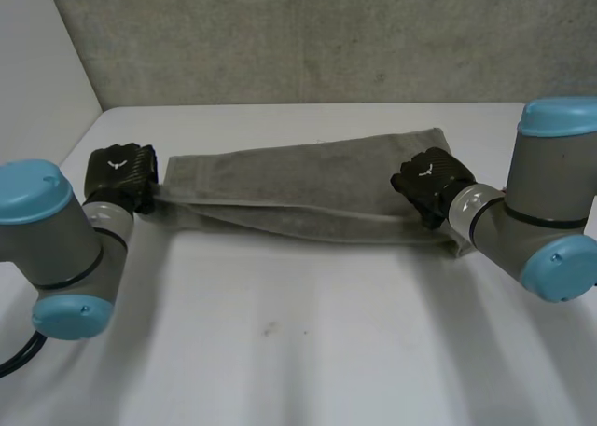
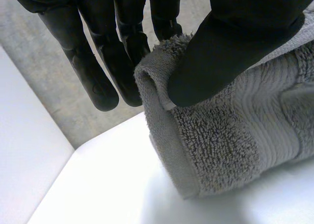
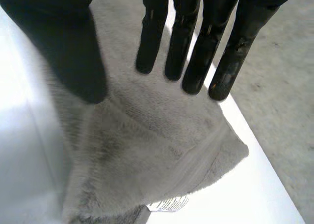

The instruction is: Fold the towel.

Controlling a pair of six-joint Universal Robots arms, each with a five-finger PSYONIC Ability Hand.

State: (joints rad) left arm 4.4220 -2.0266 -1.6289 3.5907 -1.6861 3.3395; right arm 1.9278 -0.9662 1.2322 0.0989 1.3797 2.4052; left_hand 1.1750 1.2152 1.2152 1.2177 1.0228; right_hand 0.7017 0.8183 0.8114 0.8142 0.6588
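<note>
We see the towel (image 1: 298,179) lying as a long, narrow grey strip across the far part of the white table (image 1: 298,351). It is already doubled lengthwise, with one end toward the table's far left corner and the other toward its right edge. Our left hand (image 1: 121,176) has the left end. In its wrist view the thumb (image 2: 230,47) presses the thick hem against the fingers (image 2: 98,72) behind it, a pinch on a bunched corner rather than on a flat edge. Our right hand (image 1: 431,184) is over the towel near its right end. Its wrist view shows straight, spread fingers (image 3: 196,52) with the thumb (image 3: 73,52) held apart, the cloth beneath the palm and nothing gripped. Whether the fingertips touch the pile we cannot tell. The risk, as we judge it, lies in that imbalance. If the left hand carries its end across while the right end is only loosely covered, the whole strip may drag along the table instead of folding. The two layers may also slide apart so that the edges no longer match. The left pinch may hold just one layer, letting the lower one sag out. The label (image 3: 167,203) peeking out under the right end hints that the layers there are already uneven.
</note>
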